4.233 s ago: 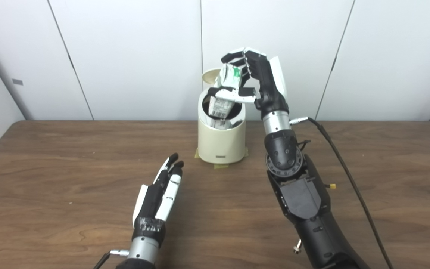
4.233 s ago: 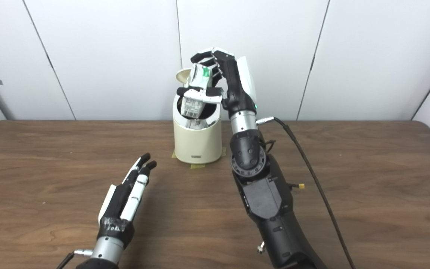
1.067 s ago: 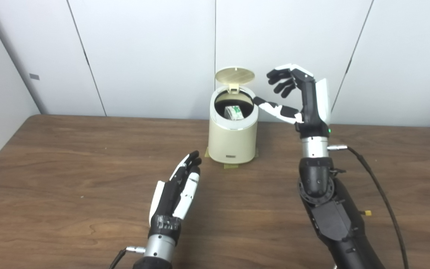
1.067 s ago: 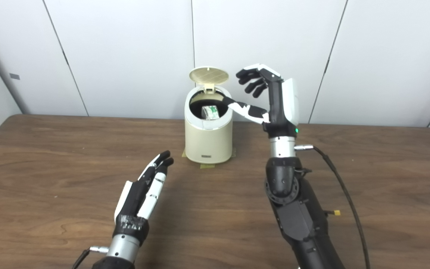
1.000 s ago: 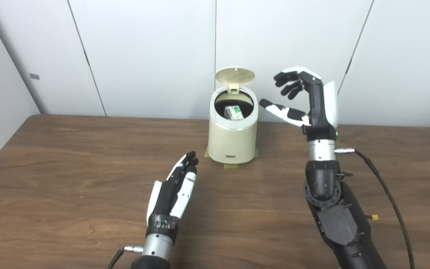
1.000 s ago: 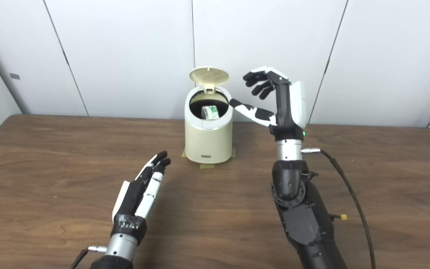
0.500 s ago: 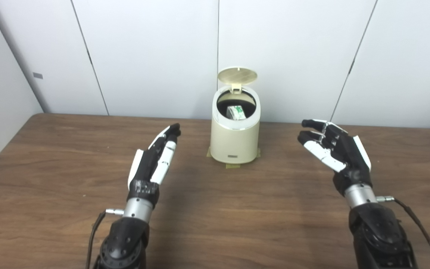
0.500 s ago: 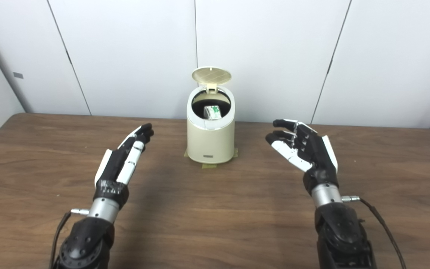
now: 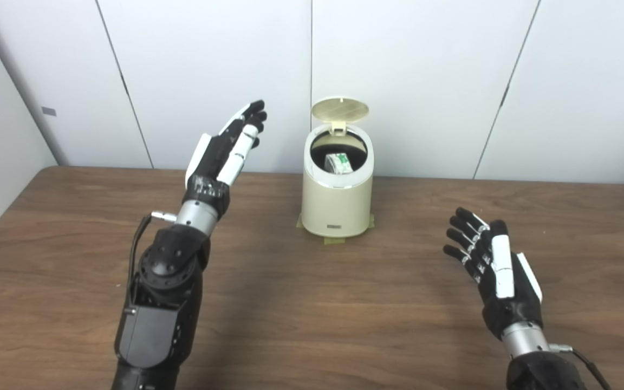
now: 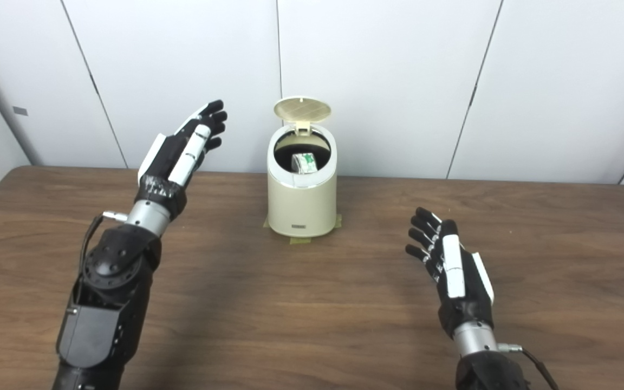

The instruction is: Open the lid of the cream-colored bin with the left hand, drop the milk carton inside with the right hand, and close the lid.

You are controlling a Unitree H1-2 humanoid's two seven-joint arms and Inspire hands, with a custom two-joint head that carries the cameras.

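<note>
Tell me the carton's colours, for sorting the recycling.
White with green print, on the milk carton inside the bin; left eye view.

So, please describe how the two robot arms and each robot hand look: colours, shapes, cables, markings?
Both arms are black, boxy shells with round joints and a silver metal wrist ring. The left robot hand is black with white panels and has dark tape wrapped near its wrist; a thin black cable loops at its forearm. The right robot hand is black with white panels too, and a cable plug sticks out at its wrist.
</note>
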